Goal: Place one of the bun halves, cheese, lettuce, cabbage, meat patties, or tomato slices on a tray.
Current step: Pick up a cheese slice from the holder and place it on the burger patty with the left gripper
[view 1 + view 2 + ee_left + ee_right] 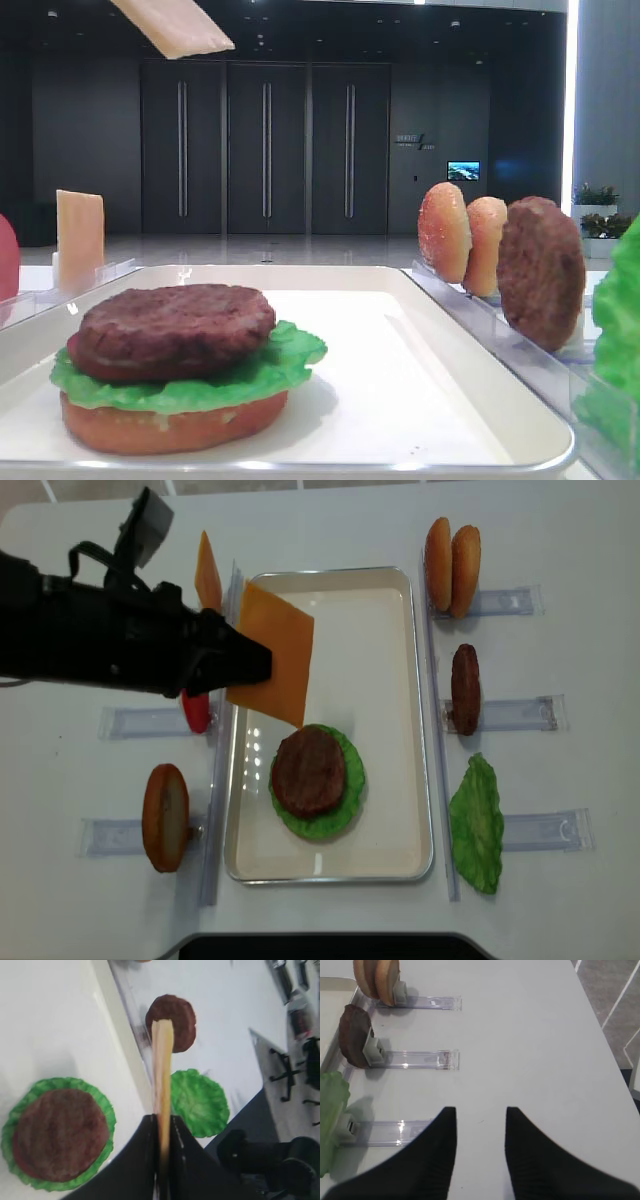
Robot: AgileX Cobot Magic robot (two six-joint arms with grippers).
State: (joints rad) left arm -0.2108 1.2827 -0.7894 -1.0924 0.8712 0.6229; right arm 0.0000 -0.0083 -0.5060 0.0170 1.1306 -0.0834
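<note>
The cheese (270, 652) hangs in the air above the far half of the tray (395, 700), pinched at one edge by the left tool (240, 663), whose jaws are pressed tight on the slice; the left wrist view shows it edge-on, running straight out between the fingers. Below and a little nearer the camera, a stack already sits on the tray: a bun half (170, 425) at the bottom, lettuce (250, 375) over it, a meat patty (308, 771) on top. A twin cheese slice (207, 572) stands in its rack left of the tray.

The step in hand looks like the carry, with the slice lifted and brought over the tray but not yet set down. Next it needs lowering toward the patty and flattening before release; how high it hangs above the stack is hard to judge from these angles.

The right tool (480, 1125) rests low over the bare table (530, 1035) with its jaws spread, holding nothing, near the racks with spare buns (377, 980), a patty (354, 1035) and a lettuce leaf (331, 1110).
</note>
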